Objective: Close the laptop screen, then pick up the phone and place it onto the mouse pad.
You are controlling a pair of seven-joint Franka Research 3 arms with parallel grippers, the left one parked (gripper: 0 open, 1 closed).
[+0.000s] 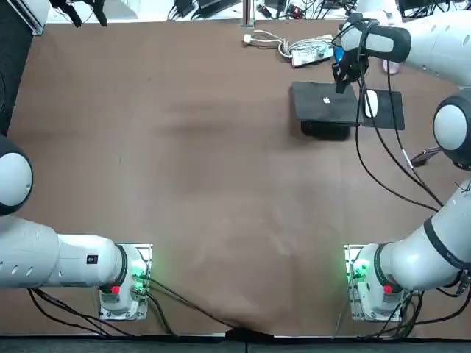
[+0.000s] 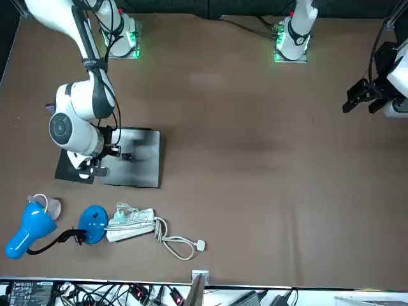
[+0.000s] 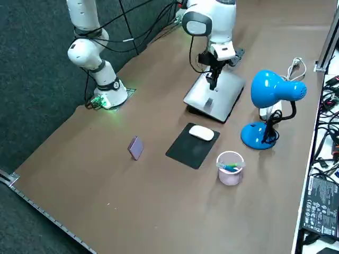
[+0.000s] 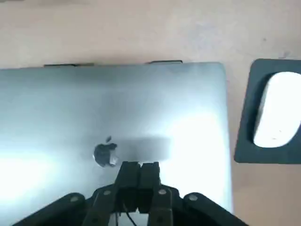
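The brown table [image 1: 184, 147] fills every view, and the working right arm [image 1: 427, 44] reaches across its far right part to the laptop [image 3: 214, 95]. The laptop's silver lid faces up with its logo showing, lying low over the base (a dark band shows under one edge in the top view, so I cannot tell whether it is fully down). The right gripper [image 4: 138, 165] is over the lid just beside the logo, its two fingers pressed together with nothing between them, and their tips appear to touch the lid. A blue desk lamp [image 3: 271, 94] stands near the laptop on the side away from the robot, with a white power strip [image 1: 309, 50] and its coiled cord close by. The black mouse pad [image 3: 188, 151] lies just beside the laptop on the robot's right, and a white mouse [image 3: 201, 133] rests on it toward one end. A small pink cup [image 3: 230, 168] stands near the pad's outer corner. The phone [image 3: 136, 147], a small lavender slab, lies on the bare table apart from the pad, toward the robot's side of it and well away from the gripper.
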